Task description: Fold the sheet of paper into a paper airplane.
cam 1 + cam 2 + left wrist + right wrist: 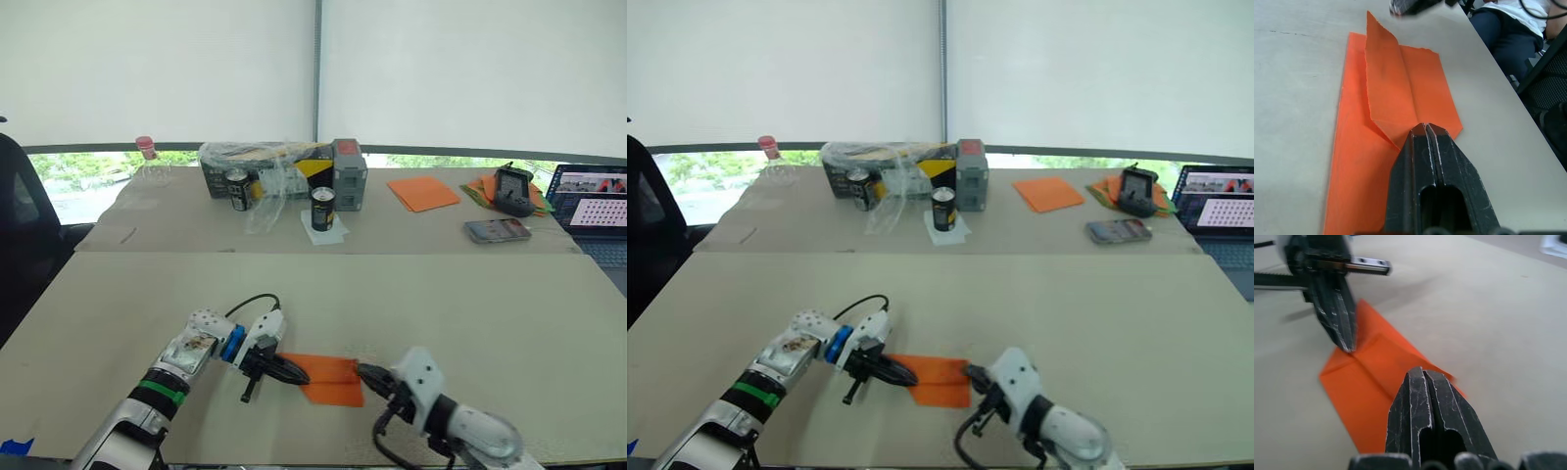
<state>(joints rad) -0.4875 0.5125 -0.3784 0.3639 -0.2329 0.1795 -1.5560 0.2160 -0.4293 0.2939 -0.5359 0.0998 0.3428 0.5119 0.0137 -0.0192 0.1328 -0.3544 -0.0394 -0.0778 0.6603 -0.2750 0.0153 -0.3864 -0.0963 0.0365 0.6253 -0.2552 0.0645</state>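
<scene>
Paper first: your orange sheet of paper [331, 380] lies partly folded on the near table [470, 304], close to its front edge, between your two grippers. Your left wrist view shows one flap of the sheet [1400, 88] folded over and standing up along a crease, with the rest lying flat on the table. Your left gripper [294, 370] sits at the sheet's left end, fingers [1425, 161] pressed together with the tips on the folded edge; you cannot tell from these views whether paper is caught between them or just pushed down. Your right gripper [364, 373] is at the sheet's right end, its fingers [1425, 401] also pressed together, tips at the paper's edge, and again a pinch cannot be confirmed. In your right wrist view the left gripper [1342, 328] points down onto the far corner of the sheet. Behind, on the far table [176, 220], you have a box wrapped in clear plastic [269, 166], two dark cans [323, 209], a small bottle with a pink cap [147, 157], a stack of orange sheets [423, 192], a mixed orange and green pile [485, 188] with a dark device [513, 189] on it, a phone [498, 230] and a laptop [593, 201] at the right edge.
</scene>
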